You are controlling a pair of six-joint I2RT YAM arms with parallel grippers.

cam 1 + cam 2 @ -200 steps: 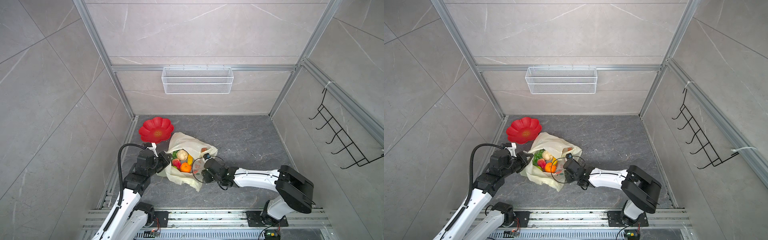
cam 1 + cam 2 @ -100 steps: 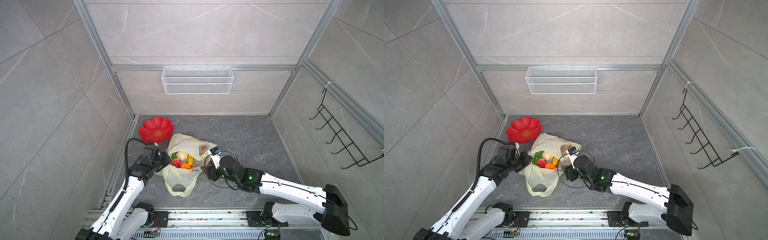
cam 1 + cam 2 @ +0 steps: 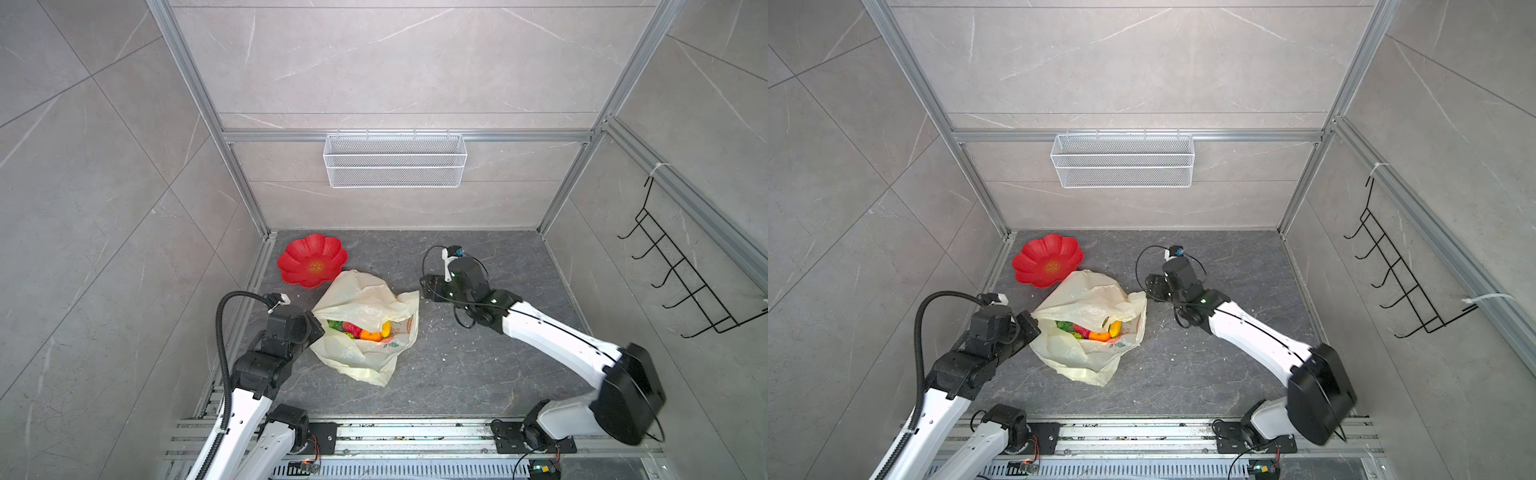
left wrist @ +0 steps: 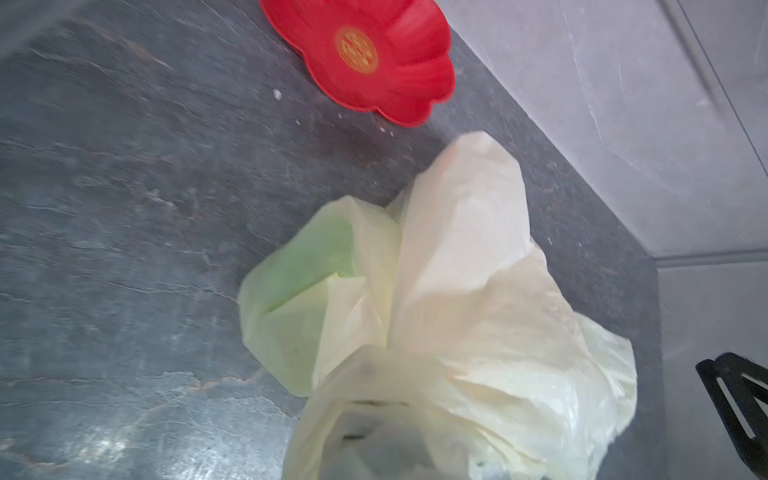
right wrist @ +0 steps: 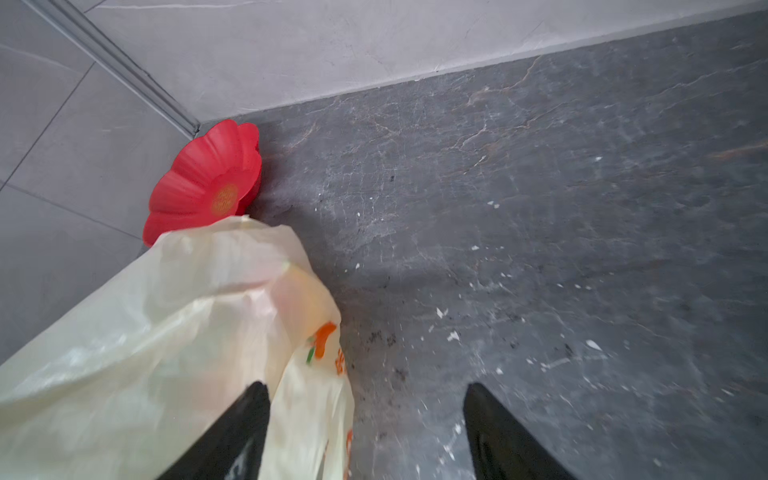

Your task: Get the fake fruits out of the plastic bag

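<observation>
The pale-yellow plastic bag (image 3: pixel 365 307) (image 3: pixel 1088 299) lies crumpled on the dark floor with its mouth gaping upward. Inside it show the fake fruits: a green one (image 3: pixel 335 325), a red one (image 3: pixel 352 328), an orange (image 3: pixel 370 336) and a yellow banana (image 3: pixel 386 328). My left gripper (image 3: pixel 314 328) (image 3: pixel 1032 328) is shut on the bag's left rim; in the left wrist view the bag's film (image 4: pixel 457 291) drapes over the jaws and hides them. My right gripper (image 3: pixel 424 289) (image 5: pixel 365 386) stands open in the air to the back right of the bag, clear of it.
A red flower-shaped plate (image 3: pixel 311 266) (image 3: pixel 1046 262) (image 4: pixel 374 54) (image 5: pixel 203 183) sits at the back left, just clear of the bag. A white wire basket (image 3: pixel 395 166) hangs on the back wall and a black hook rack (image 3: pixel 685 282) on the right wall.
My right gripper has let go of the bag, opened wider and drawn away to the back right. The left gripper keeps its hold, and the bag has sagged back onto the floor.
</observation>
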